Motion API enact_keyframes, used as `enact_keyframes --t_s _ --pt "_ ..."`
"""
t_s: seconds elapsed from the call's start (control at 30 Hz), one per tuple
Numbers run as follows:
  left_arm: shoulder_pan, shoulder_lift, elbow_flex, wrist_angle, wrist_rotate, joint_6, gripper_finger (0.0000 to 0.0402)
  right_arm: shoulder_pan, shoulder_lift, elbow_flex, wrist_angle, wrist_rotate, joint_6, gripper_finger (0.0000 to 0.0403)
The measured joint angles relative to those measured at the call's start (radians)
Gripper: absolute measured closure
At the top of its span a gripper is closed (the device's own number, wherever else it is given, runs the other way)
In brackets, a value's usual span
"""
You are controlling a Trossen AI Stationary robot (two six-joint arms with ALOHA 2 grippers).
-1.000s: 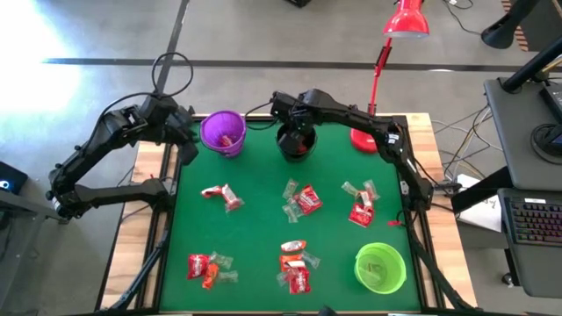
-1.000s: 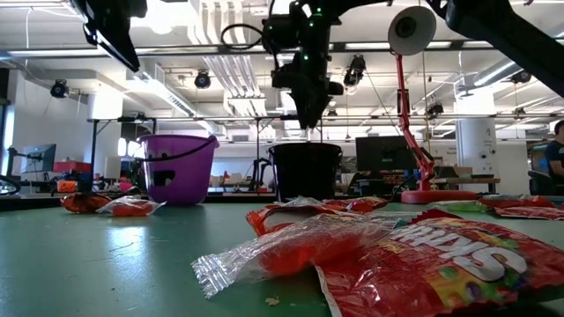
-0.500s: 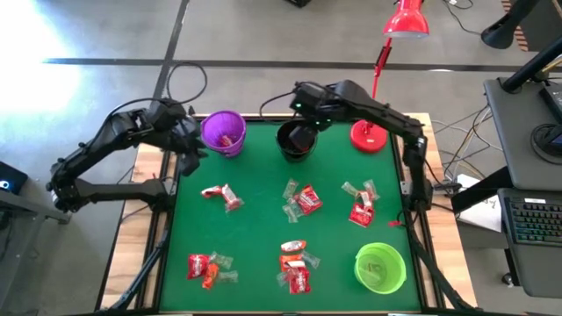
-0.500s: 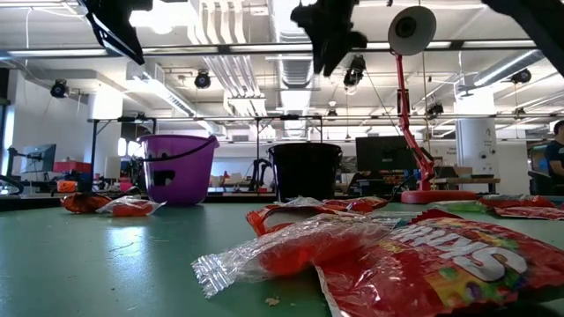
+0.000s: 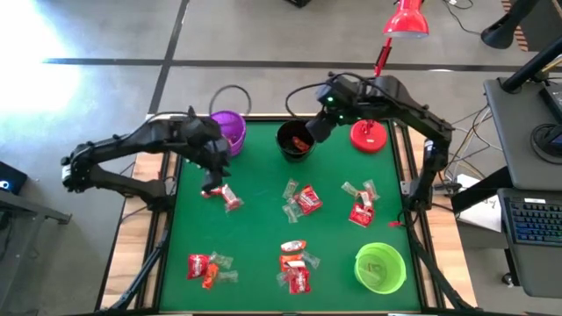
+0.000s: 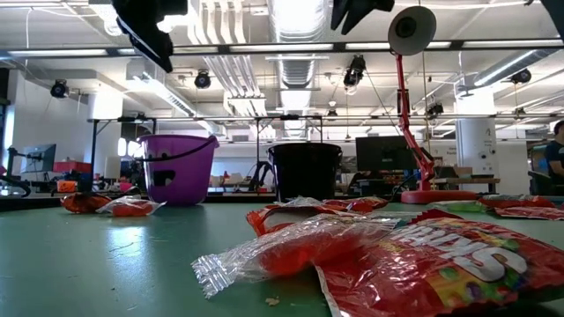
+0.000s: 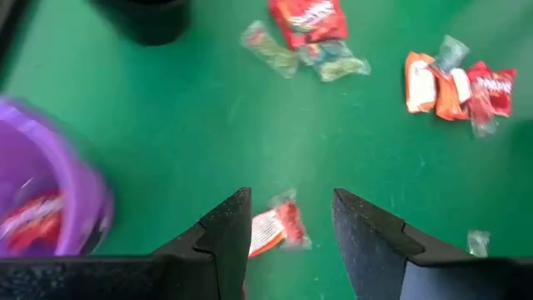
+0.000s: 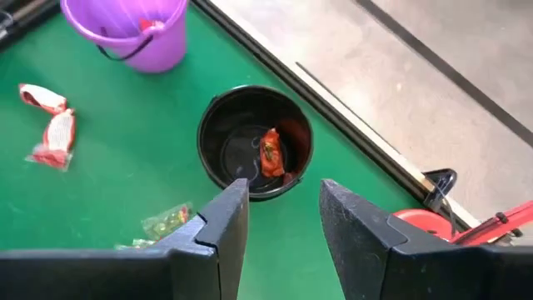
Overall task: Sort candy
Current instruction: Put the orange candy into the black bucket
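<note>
Table (image 5: 263, 228): green mat on a wooden top, bearing three cups and scattered candy.
Left arm: reaching in from the left edge of the high view, across the mat's far-left part.
Right arm: arched over the far edge, by the red desk lamp (image 5: 386, 61).
Left gripper (image 7: 285, 229): above the mat just beside the purple cup, over a red-wrapped sweet (image 7: 275, 229); jaws standing apart, empty, the sweet seen on the mat between them.
Right gripper (image 8: 279, 221): raised beside the black cup; jaws spread, nothing between them.
Purple cup (image 5: 230, 130): far-left of the mat, upright; one red wrapper inside, seen blurred from the left wrist view.
Black cup (image 8: 254, 142): far-centre, upright; holds one orange-red sweet (image 8: 271, 155), possibly more against the dark wall.
Green cup (image 5: 380, 267): near-right corner, upright; contents hard to tell.
Candy, far-left pair (image 5: 221, 195): red wrappers lying below the purple cup.
Candy, centre cluster (image 5: 301, 199): red packets with clear greenish cellophane pieces.
Candy, right cluster (image 5: 361, 204): red and cellophane, above the green cup.
Candy, near-centre cluster (image 5: 296, 263): orange and red wrappers together.
Candy, near-left cluster (image 5: 207, 268): red, orange and cellophane.
Low view foreground: a red Skittles packet (image 6: 441, 260) touching a clear wrapper (image 6: 282, 251).
</note>
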Motion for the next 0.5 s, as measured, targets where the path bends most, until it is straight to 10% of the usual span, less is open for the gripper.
enact_keyframes --t_s 0.5 --pt "-0.173 0.265 0.000 0.235 -0.034 -0.049 0.0251 -0.001 -0.063 0.000 -0.034 0.088 -0.088 0.0257"
